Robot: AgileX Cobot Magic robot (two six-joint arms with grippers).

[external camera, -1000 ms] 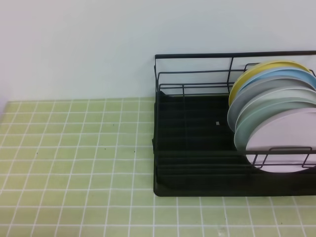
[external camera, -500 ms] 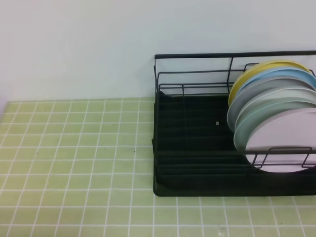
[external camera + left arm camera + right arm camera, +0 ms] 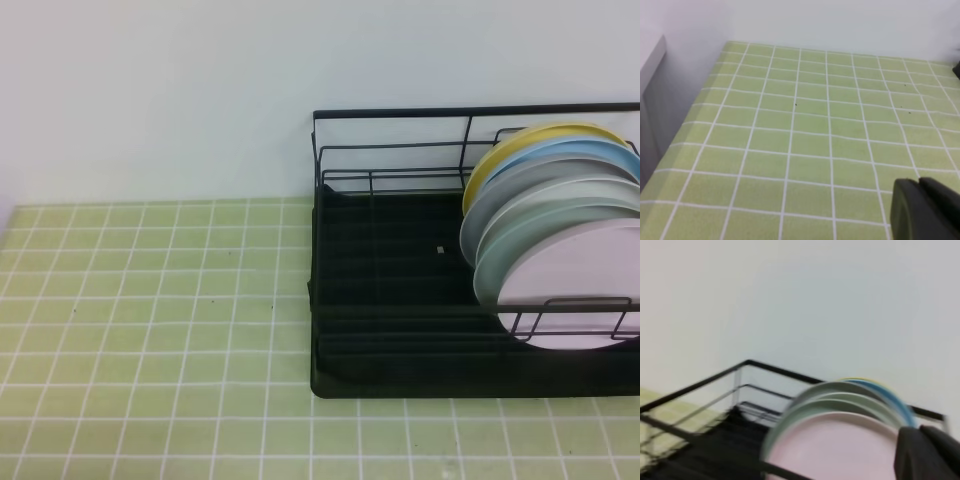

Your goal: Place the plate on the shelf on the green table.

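Nothing had moved since the earlier frames. The pink plate (image 3: 570, 290) stood upright at the front of the row of plates (image 3: 545, 190) in the black wire shelf (image 3: 390, 300) on the green tiled bench (image 3: 150, 300). Only a dark corner of each pincer showed in the wrist views, so I could not tell whether either was spread or pressed together.

Green table (image 3: 150, 300) of small light-green tiles with white grout, black wire shelf (image 3: 400, 300) standing on its right side

Yellow plate (image 3: 520, 140), blue plate (image 3: 590, 150), white wall (image 3: 200, 90)
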